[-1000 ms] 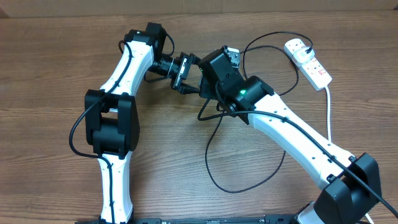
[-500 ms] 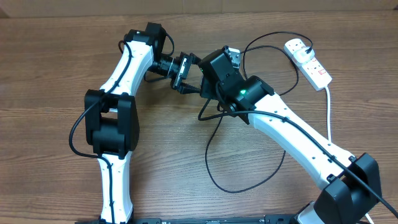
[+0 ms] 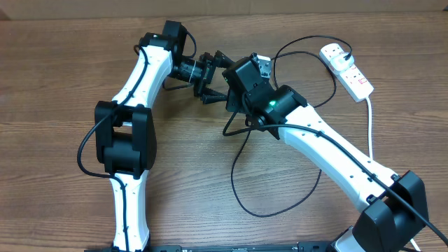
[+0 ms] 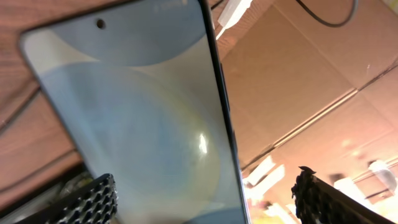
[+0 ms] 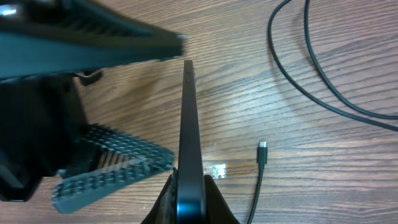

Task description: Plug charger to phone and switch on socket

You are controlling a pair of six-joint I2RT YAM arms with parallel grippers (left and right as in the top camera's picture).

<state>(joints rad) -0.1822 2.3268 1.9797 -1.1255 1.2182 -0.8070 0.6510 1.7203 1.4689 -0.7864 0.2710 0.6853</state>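
The phone (image 5: 188,118) stands on edge, pinched between my right gripper's (image 5: 189,198) shut fingers. In the left wrist view its light blue-white screen (image 4: 137,106) fills much of the frame. It lies between my left gripper's (image 4: 205,199) open fingers, with a gap on the right side. In the overhead view both grippers meet at the table's middle back, the left (image 3: 217,77) open beside the right (image 3: 236,78), and the phone is mostly hidden there. The charger's connector tip (image 5: 262,149) lies loose on the table right of the phone. Its black cable (image 3: 280,206) loops toward the white socket (image 3: 348,68).
The socket's thick white lead (image 3: 369,126) runs down the right side past my right arm. Loops of black cable (image 5: 311,68) lie on the wood beyond the phone. My left gripper's ribbed fingers (image 5: 112,171) sit just left of the phone.
My left gripper has opened its fingers wide and shifted slightly up and toward the phone. The right arm, the phone and the cable have stayed put.
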